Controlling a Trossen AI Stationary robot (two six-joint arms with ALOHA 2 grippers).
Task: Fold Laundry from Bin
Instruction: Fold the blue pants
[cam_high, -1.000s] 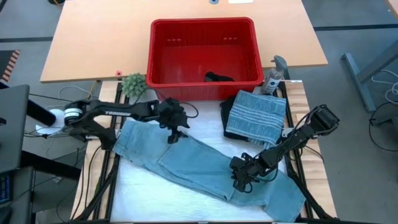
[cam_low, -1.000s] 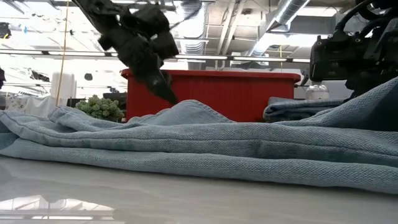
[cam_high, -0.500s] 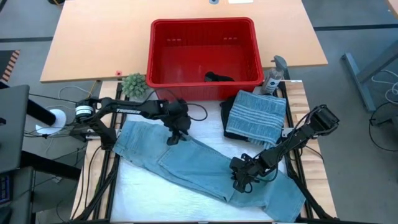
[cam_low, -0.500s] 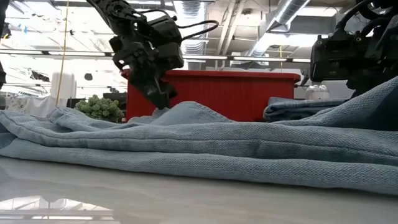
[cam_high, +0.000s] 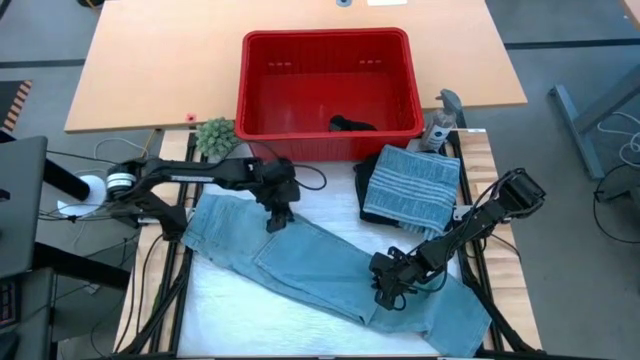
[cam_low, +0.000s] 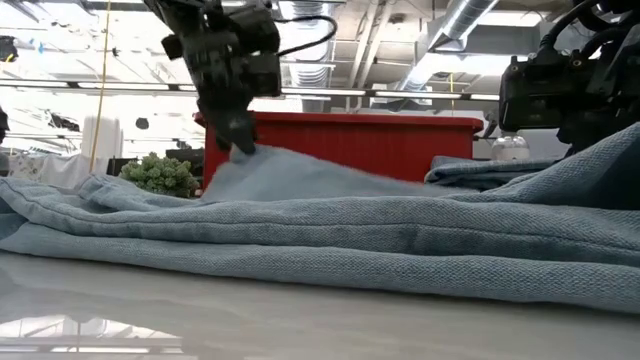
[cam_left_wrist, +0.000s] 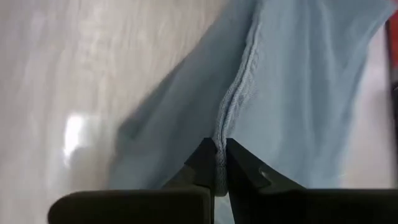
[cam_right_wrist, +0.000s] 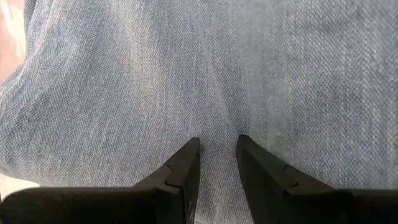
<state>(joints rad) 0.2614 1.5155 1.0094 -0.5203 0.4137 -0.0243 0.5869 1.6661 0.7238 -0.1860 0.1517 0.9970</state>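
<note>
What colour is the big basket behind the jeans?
The bin is bright red, clearest in the high view.
</note>
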